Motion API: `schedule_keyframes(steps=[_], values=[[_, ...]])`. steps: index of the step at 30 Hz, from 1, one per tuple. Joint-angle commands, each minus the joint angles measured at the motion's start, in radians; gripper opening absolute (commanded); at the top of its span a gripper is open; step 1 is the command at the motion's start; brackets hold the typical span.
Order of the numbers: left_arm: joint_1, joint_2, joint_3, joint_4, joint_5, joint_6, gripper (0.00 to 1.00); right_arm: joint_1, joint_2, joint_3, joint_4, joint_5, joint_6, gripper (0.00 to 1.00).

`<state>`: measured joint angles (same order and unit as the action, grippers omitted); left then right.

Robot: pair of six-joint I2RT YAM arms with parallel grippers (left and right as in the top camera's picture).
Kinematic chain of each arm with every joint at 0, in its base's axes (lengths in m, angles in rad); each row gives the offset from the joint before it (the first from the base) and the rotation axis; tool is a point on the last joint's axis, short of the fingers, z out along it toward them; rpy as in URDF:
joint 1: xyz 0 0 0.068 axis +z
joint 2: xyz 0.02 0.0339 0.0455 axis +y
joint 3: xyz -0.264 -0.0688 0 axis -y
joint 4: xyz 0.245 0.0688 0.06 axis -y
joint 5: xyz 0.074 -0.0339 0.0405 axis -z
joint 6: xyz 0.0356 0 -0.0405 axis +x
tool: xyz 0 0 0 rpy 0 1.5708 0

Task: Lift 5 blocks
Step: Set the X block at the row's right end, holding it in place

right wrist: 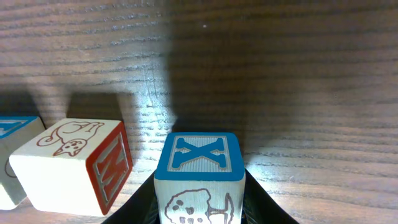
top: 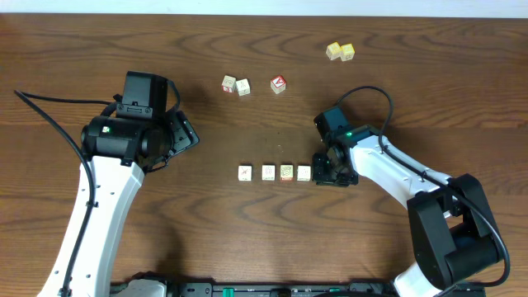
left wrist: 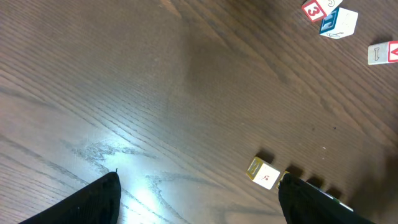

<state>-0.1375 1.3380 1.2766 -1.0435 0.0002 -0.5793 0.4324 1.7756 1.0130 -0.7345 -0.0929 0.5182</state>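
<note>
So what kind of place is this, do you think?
Probably a robot lab bench, not a home: a left arm and right arm stand at a wood table, a cable loops off one, and alphabet blocks sit in a row.

Table [top: 99, 49]: dark wood, coarse visible grain, faint sheen under light; blocks [top: 268, 172]: pale matt wood, faces finely ribbed, painted letters.

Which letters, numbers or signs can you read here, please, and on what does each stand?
"X", blue: top of the gripped block.
"M", red: side of the neighbour block.
"3": far block, left wrist view.
Row of blocks seen from overhead: prints too small to read.
</note>
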Motion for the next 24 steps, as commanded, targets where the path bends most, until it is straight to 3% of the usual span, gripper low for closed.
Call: schedule_keyframes(steps=[1,24], values=[[0.003,0.0,0.002,-0.003,-0.013,0.002,0.81,0.009,0.003,-0.002,0.006,0.01,-0.007,0.28],[0.003,0.0,0.002,-0.003,-0.013,0.002,0.81,0.009,0.003,-0.002,0.023,-0.002,-0.019,0.29]])
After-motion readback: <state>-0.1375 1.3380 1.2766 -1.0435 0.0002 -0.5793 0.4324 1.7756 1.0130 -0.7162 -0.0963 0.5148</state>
